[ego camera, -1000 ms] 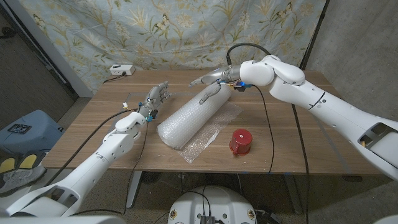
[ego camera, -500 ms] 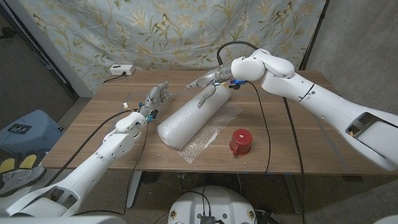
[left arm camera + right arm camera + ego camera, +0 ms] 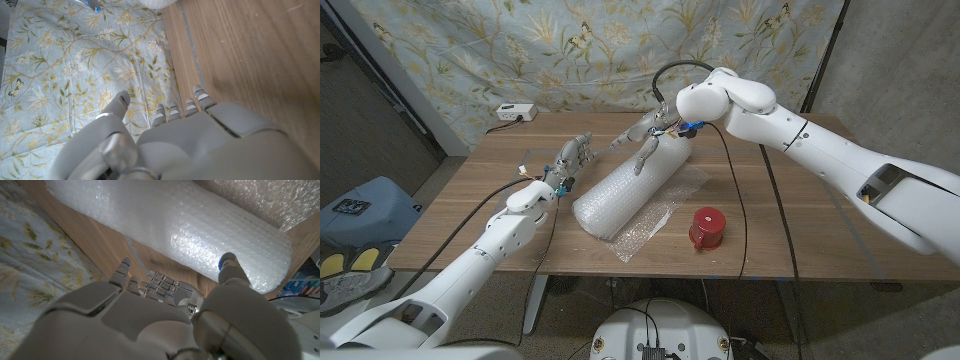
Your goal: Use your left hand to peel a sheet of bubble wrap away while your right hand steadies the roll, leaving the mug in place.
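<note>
A roll of bubble wrap (image 3: 630,185) lies slantwise on the wooden table (image 3: 780,230), with a loose sheet (image 3: 655,222) spread under its near side. A red mug (image 3: 706,228) stands to the right of the roll's near end. My right hand (image 3: 646,137) hovers over the roll's far end, fingers spread, holding nothing; the right wrist view shows the roll (image 3: 200,230) just beyond my fingertips (image 3: 229,262). My left hand (image 3: 570,160) is left of the roll, apart from it, fingers apart and empty. In the left wrist view my left hand (image 3: 165,135) faces bare table and cloth.
A flowered cloth (image 3: 600,50) hangs behind the table. A white power strip (image 3: 516,113) lies at the far left corner. Cables run along both arms. Bare wood lies right of the mug and along the front edge.
My right arm has swung left, bringing its hand over the roll's far end. My left hand, the roll and the mug have stayed put.
</note>
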Controlling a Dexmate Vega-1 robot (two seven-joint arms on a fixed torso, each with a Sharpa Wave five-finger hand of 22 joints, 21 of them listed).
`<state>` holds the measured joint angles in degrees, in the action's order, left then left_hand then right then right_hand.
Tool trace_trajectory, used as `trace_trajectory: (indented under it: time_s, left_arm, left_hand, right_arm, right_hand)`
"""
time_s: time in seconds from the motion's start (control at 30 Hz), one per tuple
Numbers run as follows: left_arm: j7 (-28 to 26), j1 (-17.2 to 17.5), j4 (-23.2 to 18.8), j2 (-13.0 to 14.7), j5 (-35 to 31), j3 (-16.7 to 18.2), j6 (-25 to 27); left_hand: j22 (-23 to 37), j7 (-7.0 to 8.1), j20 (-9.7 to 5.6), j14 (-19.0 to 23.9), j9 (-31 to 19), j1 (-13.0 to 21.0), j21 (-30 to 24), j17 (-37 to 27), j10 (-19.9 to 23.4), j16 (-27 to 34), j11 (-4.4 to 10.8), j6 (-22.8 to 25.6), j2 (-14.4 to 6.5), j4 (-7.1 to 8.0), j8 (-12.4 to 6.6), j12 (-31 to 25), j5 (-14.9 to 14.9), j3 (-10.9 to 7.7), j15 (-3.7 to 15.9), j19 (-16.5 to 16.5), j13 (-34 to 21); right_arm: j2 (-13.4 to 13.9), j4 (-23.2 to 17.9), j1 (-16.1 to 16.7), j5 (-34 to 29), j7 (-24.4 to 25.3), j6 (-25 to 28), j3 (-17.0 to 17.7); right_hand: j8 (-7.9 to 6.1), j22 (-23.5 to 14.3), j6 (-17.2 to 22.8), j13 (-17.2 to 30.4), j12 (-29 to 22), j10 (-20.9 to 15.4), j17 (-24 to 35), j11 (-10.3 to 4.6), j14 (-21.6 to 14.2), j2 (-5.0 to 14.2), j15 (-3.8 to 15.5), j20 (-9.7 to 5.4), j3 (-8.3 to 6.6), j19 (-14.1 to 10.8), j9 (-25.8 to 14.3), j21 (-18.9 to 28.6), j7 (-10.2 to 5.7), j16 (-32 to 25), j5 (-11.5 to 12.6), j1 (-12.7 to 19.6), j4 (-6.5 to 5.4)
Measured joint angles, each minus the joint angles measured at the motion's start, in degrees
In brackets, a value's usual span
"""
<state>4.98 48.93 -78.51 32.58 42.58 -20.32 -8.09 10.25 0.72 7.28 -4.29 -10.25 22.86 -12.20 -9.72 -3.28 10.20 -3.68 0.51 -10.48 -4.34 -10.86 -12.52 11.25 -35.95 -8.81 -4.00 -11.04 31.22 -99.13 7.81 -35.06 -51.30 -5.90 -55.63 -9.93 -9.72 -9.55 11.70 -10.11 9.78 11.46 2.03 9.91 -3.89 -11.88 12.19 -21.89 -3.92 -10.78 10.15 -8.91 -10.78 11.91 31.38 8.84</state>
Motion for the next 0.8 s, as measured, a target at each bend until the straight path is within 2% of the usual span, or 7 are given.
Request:
trace_trajectory:
  time_s: [0.23, 0.5, 0.53, 0.8]
  left_arm:
    - [0.1, 0.0, 0.9, -0.4, 0.2, -0.1, -0.2]
    - [-0.1, 0.2, 1.0, -0.5, 0.4, -0.1, -0.5]
    - [-0.2, 0.6, 1.0, -0.7, 0.4, 0.0, -0.5]
    - [-0.9, 1.1, 0.6, -0.9, 0.4, 0.1, -0.6]
  left_hand:
    - [0.0, 0.00, 0.00, 0.0, 0.0, 0.0, 0.0, 0.0, -0.2, 0.0, -0.22, 0.0, 0.0, 0.00, 0.00, 0.0, 0.0, 0.00, 0.00, 0.0, 0.0]
    - [0.0, 0.00, 0.00, 0.0, 0.0, 0.2, 0.0, 0.0, -0.2, 0.0, -0.21, 0.0, 0.2, 0.00, 0.00, 0.0, 0.0, 0.00, 0.00, 0.0, 0.0]
    - [0.0, 0.00, 0.00, 0.0, 0.0, 0.2, 0.0, 0.0, -0.2, 0.0, -0.21, 0.0, 0.2, 0.00, 0.00, 0.0, 0.0, 0.00, 0.00, 0.0, 0.0]
    - [0.0, 0.00, 0.00, 0.0, 0.0, 0.2, 0.0, 0.0, -0.2, 0.0, -0.21, 0.0, 0.2, 0.00, 0.00, 0.0, 0.0, 0.00, 0.01, 0.0, 0.0]
  right_arm:
    - [-2.5, 3.3, -2.9, -1.1, -4.3, -2.6, -2.4]
    - [-4.8, 7.1, -5.7, -1.2, -5.2, -3.2, -4.7]
    - [-5.2, 7.9, -6.2, -1.3, -6.6, -5.1, -5.0]
    - [-6.3, 11.0, -8.0, -0.8, -7.8, -7.8, -6.5]
  right_hand:
    - [0.00, 0.0, -0.2, 0.0, 0.0, 0.0, 0.0, 0.00, 0.0, -0.24, 0.00, 0.30, 0.24, 0.3, 0.0, 0.0, -0.20, 0.2, 0.0, -0.2, -0.24]
    - [0.00, 0.0, -0.2, -0.1, 0.0, 0.0, 0.0, 0.00, 0.0, -0.24, 0.00, -0.01, 0.24, 0.6, 0.0, 0.0, -0.20, 0.2, 0.4, -0.2, -0.24]
    - [0.00, 0.0, -0.2, -0.2, 0.0, 0.0, 0.0, 0.00, 0.0, -0.24, 0.00, -0.02, 0.24, 0.6, 0.0, 0.0, -0.20, 0.2, 0.4, -0.2, -0.24]
    - [0.00, 0.0, -0.3, -0.3, 0.0, 0.0, 0.0, 0.00, 0.0, -0.46, 0.01, 0.28, 0.41, 0.9, 0.0, 0.0, -0.74, 0.2, 0.4, -0.5, -0.41]
